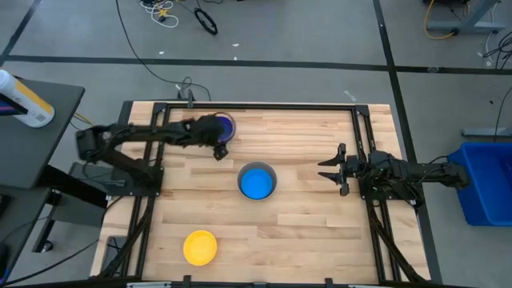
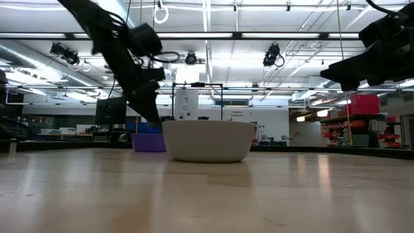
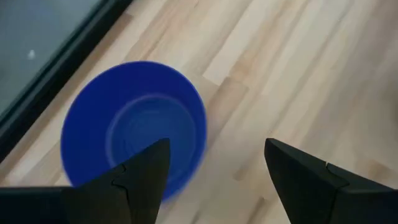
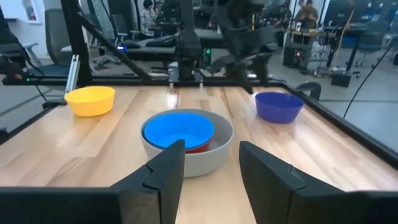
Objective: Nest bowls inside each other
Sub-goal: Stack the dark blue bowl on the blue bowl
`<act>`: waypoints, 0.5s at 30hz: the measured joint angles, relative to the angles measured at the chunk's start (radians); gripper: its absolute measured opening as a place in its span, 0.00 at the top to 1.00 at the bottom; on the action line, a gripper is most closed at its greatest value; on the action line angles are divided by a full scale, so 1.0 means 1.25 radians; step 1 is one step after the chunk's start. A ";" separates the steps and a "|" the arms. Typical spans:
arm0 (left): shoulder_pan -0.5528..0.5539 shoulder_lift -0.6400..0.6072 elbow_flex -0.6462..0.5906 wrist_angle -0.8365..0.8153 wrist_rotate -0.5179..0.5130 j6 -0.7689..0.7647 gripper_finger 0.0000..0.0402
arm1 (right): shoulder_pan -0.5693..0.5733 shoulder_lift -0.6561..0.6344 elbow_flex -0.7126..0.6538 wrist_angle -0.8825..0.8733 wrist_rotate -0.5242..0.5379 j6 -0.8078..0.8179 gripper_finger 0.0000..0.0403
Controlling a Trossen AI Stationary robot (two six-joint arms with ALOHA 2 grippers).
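Observation:
A grey bowl (image 1: 258, 181) stands mid-table with a red bowl (image 4: 198, 147) and a light blue bowl (image 4: 178, 130) nested in it. A dark blue bowl (image 1: 229, 126) rests on its base at the far left, and a yellow bowl (image 1: 200, 246) sits upright near the front left. My left gripper (image 1: 218, 151) hovers open just above and beside the dark blue bowl (image 3: 134, 124), touching nothing. My right gripper (image 1: 330, 170) waits open at the right, level, pointing at the grey bowl (image 4: 186, 158).
A dark frame (image 1: 240, 106) runs around the wooden table's far and side edges. Bare wood lies between the grey bowl and my right gripper and along the near edge. A blue bin (image 1: 484, 180) stands off the table at the right.

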 joint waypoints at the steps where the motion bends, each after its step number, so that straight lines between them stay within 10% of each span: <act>1: 0.013 0.028 0.022 -0.010 0.017 0.011 0.33 | 0.000 0.005 0.000 0.000 0.000 0.004 0.60; 15: 0.095 0.218 0.179 -0.118 0.137 0.047 0.34 | 0.000 0.075 0.000 0.000 0.000 0.037 0.60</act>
